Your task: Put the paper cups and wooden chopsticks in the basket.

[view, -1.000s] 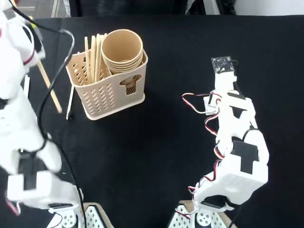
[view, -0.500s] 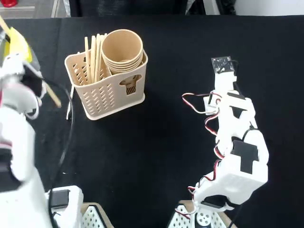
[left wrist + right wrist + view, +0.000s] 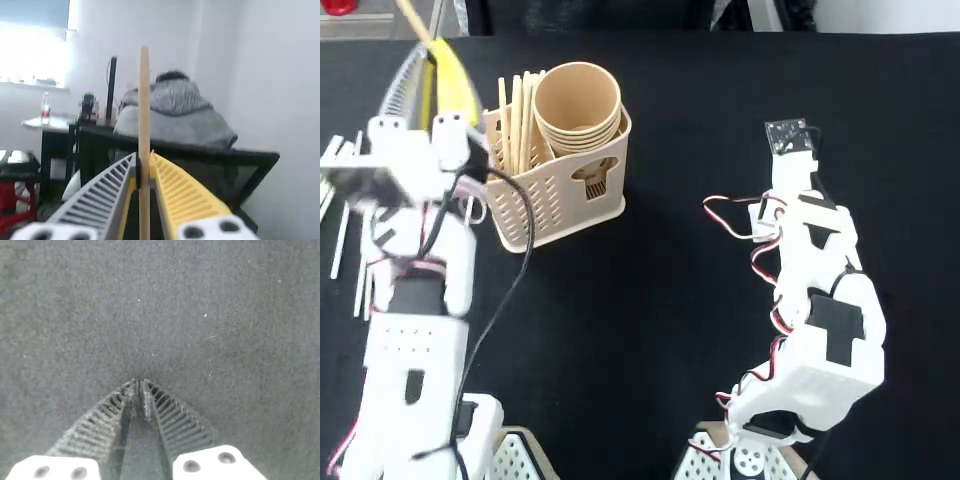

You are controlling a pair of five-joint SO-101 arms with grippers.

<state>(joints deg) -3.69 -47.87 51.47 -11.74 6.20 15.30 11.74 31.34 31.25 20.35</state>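
On the black table (image 3: pixel 670 130), the perforated beige plastic basket (image 3: pixel 560 200) is set at the rear left. Inside it, the stacked tan paper cups (image 3: pixel 577 100) are placed right of the upright wooden chopsticks (image 3: pixel 515 115). Just left of the basket, the left gripper (image 3: pixel 425 50) is closed on a single wooden chopstick (image 3: pixel 144 100). Loose pale chopsticks (image 3: pixel 340 240) are laid at the table's left edge. The right gripper (image 3: pixel 790 135), closed, is found well apart to the basket's right.

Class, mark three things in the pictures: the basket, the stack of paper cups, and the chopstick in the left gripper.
basket (image 3: pixel 555 195): high view, front wall.
stack of paper cups (image 3: pixel 577 100): high view, inside the top cup.
chopstick (image 3: pixel 144 100): left wrist view, bare upper shaft.
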